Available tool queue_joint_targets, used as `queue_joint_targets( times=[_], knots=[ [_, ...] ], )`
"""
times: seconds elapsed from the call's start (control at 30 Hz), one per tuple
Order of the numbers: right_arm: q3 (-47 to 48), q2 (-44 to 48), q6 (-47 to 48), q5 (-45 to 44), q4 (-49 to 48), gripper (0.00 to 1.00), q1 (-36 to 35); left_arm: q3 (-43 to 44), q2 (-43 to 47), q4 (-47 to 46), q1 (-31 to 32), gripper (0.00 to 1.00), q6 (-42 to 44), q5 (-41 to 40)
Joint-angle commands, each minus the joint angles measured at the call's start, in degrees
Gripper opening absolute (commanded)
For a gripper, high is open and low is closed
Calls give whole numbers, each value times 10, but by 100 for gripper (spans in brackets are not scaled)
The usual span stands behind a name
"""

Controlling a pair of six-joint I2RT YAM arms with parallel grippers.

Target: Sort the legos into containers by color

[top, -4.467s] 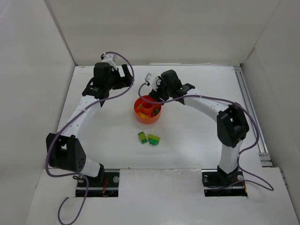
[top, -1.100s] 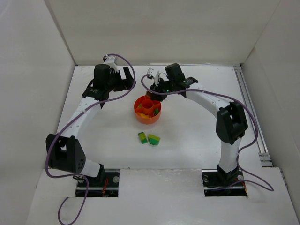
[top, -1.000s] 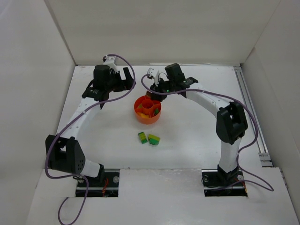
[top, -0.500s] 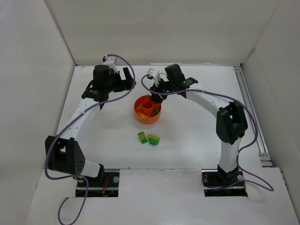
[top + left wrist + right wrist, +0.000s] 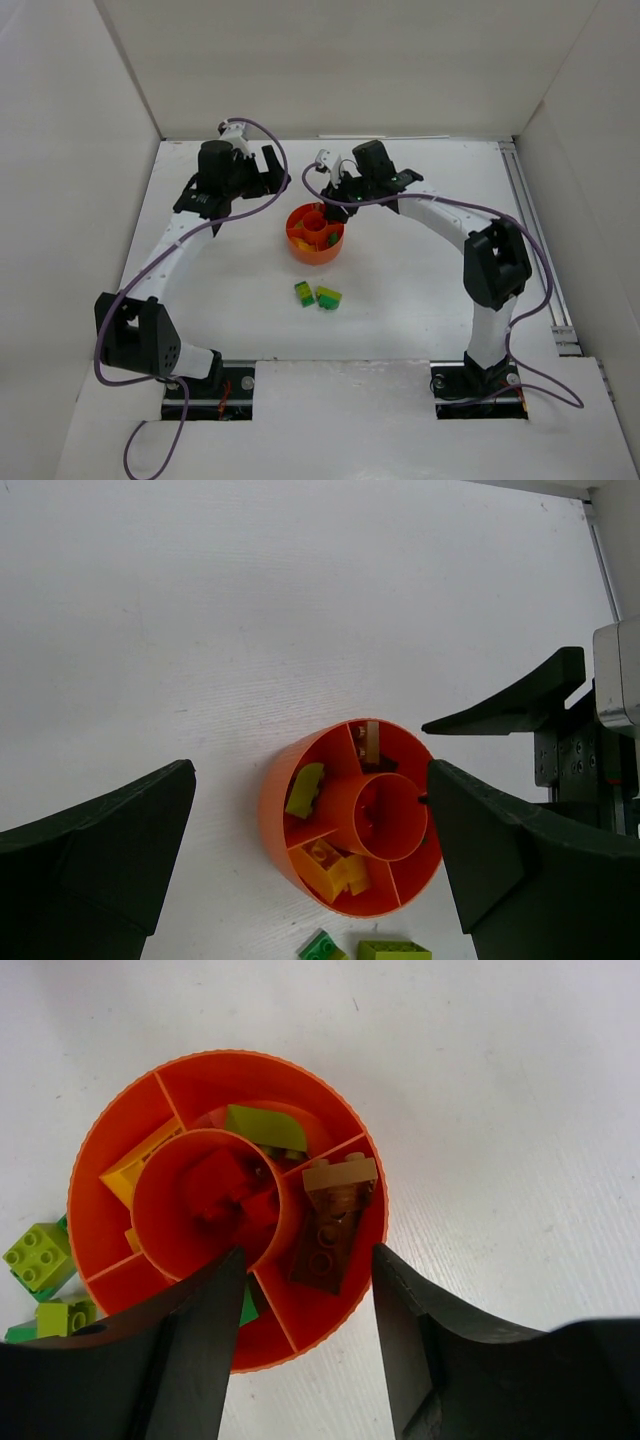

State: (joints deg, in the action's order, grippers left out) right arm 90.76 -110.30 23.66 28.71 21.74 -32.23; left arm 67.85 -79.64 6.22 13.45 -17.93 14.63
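Noted orange dish (image 5: 314,252): red in cup, lime, yellow, brown in ring. Left gripper (image 5: 310,770) spread wide, right gripper (image 5: 305,1258) part open above. Two bricks (image 5: 328,297) loose beside, table (image 5: 420,300) open around.

Dish (image 5: 316,252) sits mid-table (image 5: 420,290), a touch toward the far side. Right gripper (image 5: 308,1252) hangs above its far right edge. Left gripper (image 5: 310,770) is behind and to the left, clear of it.

In front of the dish, on the table, are two loose pieces: the left brick (image 5: 304,293), and the right brick (image 5: 328,297) just beside it.

Inside, from the right wrist, the central cup (image 5: 165,1232) holds the cup brick (image 5: 215,1190). Around it, ring sections hold the upper brick (image 5: 265,1128), the side brick (image 5: 330,1225) to the right, and the far-left brick (image 5: 130,1170).
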Motion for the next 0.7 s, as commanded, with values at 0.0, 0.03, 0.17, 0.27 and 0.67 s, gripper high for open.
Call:
queue_joint_targets(
  times=[0.0, 0.03, 0.17, 0.27, 0.67],
  knots=[
    [-5, 42, -3, -13, -30, 59, -6, -9, 40, -17, 3, 99, -14, 8],
    [-10, 42, -3, -13, -30, 59, -6, -9, 40, -17, 3, 99, -14, 8],
    [-39, 73, -19, -43, -42, 61, -6, -21, 53, -7, 8, 99, -25, 2],
    [-79, 104, -57, -66, -71, 66, 19, -26, 75, 17, 13, 99, -39, -26],
    [-218, 270, -132, -202, -84, 100, 92, -165, 211, 143, 95, 99, -168, -132]
  ],
)
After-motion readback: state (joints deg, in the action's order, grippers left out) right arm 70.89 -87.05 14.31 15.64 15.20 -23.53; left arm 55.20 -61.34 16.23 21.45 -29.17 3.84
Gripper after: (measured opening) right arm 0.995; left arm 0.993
